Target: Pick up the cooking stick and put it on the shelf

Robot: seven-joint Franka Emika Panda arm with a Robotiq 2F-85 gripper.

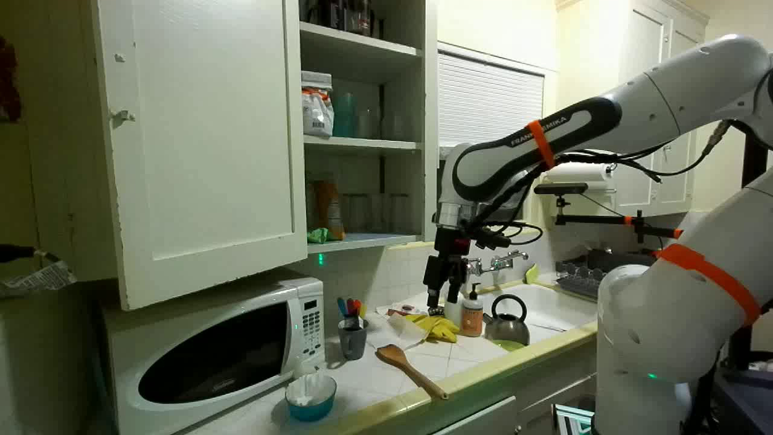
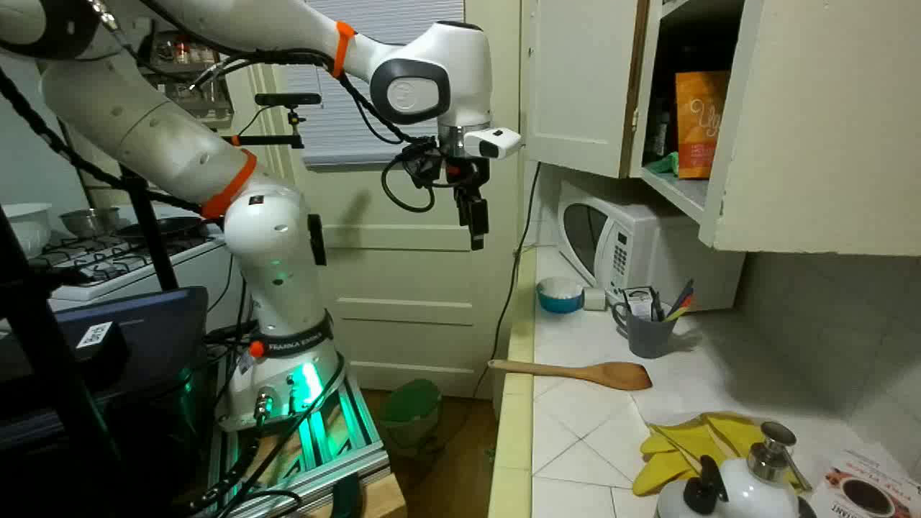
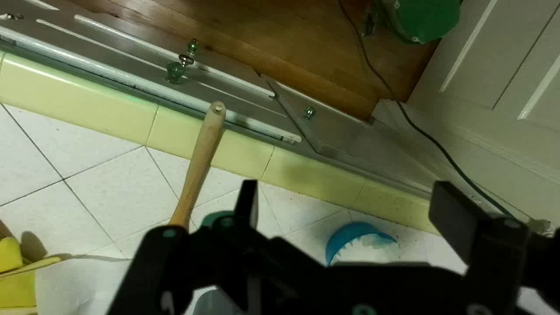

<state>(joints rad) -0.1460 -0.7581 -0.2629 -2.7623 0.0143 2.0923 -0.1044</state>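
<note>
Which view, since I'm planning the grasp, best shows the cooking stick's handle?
The wrist view: the handle looks largest there, the rest hidden behind the gripper. Both exterior views show the whole cooking stick, smaller.

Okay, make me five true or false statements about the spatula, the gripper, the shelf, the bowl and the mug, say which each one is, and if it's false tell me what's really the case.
1. The wooden spatula lies across the yellow edge of the counter. True.
2. The gripper is shut on the wooden spatula. False: the gripper is open and holds nothing.
3. An orange bag stands on the lowest cupboard shelf. True.
4. The blue bowl sits on top of the microwave. False: the blue bowl is on the counter, near the microwave.
5. The grey mug stands upright, with things sticking out of it. True.
</note>
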